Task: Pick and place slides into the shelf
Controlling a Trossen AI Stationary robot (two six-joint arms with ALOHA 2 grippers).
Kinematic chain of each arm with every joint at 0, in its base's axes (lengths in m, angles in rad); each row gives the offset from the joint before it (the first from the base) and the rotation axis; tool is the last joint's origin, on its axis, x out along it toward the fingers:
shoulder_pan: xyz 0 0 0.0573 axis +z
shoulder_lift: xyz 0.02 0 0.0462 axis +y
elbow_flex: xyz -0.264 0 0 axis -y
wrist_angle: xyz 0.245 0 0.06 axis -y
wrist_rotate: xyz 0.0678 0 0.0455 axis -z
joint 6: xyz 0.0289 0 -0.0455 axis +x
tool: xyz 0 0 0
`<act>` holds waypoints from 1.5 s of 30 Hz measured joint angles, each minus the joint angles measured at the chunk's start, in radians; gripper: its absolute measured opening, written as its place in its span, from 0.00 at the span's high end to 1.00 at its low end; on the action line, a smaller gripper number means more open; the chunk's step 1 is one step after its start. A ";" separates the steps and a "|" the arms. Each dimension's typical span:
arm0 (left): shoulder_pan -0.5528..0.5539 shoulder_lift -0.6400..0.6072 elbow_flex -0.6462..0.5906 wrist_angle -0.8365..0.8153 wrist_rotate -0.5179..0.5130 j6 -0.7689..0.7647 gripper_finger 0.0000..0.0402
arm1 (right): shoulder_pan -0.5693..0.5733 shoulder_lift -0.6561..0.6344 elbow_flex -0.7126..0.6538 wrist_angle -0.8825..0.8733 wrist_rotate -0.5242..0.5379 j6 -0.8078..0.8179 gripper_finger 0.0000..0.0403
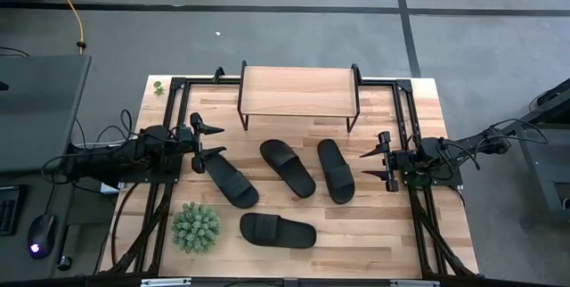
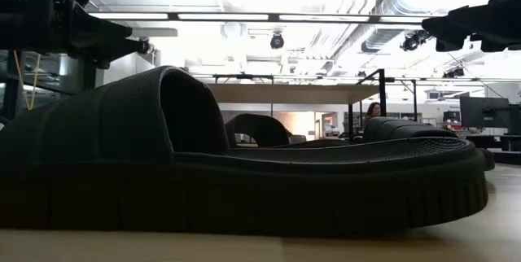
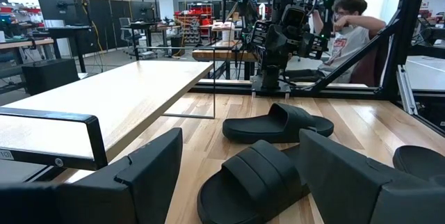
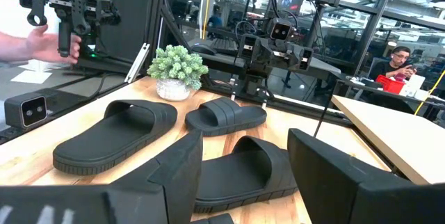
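Note:
Four black slides lie sole-down on the wooden table in the high view: one at the left point(image 1: 230, 178), two in the middle point(image 1: 287, 167) point(image 1: 335, 169), one nearer the front edge point(image 1: 278, 230). The front one fills the low view point(image 2: 244, 172). The shelf point(image 1: 298, 91) stands on its thin black legs at the far edge, with nothing on its plank. My left gripper point(image 1: 203, 144) is open, hovering just left of the left slide point(image 3: 254, 179). My right gripper point(image 1: 378, 164) is open, just right of the rightmost slide point(image 4: 236, 172).
A small potted plant point(image 1: 196, 226) stands near the front left corner, beside the front slide. Black frame rails point(image 1: 405, 109) run along both sides of the table. A person's hand point(image 4: 28, 43) holds a device beyond the table's near side, and another person point(image 3: 348, 29) sits behind the right arm.

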 joint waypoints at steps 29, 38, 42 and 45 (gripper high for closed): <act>0.000 0.000 0.000 0.000 0.000 0.000 0.33 | 0.000 0.000 0.000 0.000 0.000 0.000 0.49; 0.000 0.000 0.000 0.001 -0.017 0.000 0.33 | 0.000 0.000 0.000 0.000 0.000 0.000 0.49; 0.000 0.000 0.000 0.001 -0.013 -0.009 0.32 | 0.000 0.000 0.000 0.000 0.000 0.000 0.49; 0.000 0.000 0.000 0.001 -0.012 -0.043 0.33 | 0.000 0.000 0.000 0.000 0.000 0.000 0.49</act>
